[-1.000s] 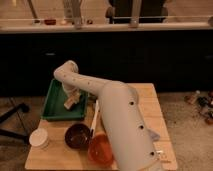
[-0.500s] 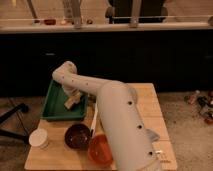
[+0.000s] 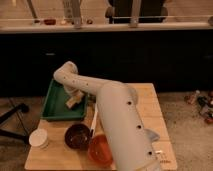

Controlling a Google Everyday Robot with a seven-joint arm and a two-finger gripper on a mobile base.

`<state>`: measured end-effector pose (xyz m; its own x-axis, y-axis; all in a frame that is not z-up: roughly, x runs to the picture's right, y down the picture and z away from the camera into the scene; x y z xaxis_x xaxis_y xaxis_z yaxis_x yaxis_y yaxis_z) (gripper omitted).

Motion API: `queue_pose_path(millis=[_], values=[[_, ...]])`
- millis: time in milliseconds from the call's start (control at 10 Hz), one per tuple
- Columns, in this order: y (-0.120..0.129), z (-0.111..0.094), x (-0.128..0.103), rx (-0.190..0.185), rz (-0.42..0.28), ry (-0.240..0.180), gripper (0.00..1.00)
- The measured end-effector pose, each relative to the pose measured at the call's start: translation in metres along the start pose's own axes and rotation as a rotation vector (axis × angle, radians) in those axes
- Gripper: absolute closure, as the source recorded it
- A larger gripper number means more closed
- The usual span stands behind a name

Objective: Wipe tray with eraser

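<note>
The dark green tray (image 3: 54, 106) lies on the left part of the wooden table. The tan eraser (image 3: 74, 102) rests inside it near its right side. My gripper (image 3: 74, 96) reaches down from the white arm into the tray, right over the eraser. The arm hides the tray's far right corner.
A dark brown bowl (image 3: 77, 136) and an orange bowl (image 3: 100, 149) stand at the table's front. A white cup (image 3: 39, 138) sits at the front left corner. A white utensil (image 3: 93, 122) lies between tray and bowls. A dark counter runs behind.
The gripper and eraser have shifted slightly within the tray's right part; nothing else moved.
</note>
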<state>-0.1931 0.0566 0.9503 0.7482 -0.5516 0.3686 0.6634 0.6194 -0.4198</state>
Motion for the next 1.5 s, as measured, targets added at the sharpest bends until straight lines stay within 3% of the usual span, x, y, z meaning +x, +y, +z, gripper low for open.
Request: queue_pose_path(millis=[300,900,1100,1500], values=[[-0.013,0.007,0.004,-0.001,-0.022,0.001,1.0],[-0.042,0.009,-0.042,0.02,-0.166,-0.035,1.0],[-0.034,0.009,-0.061,0.008,-0.22,-0.056,1.0],[-0.006,0.007,-0.057,-0.035,-0.237,-0.052,1.0]])
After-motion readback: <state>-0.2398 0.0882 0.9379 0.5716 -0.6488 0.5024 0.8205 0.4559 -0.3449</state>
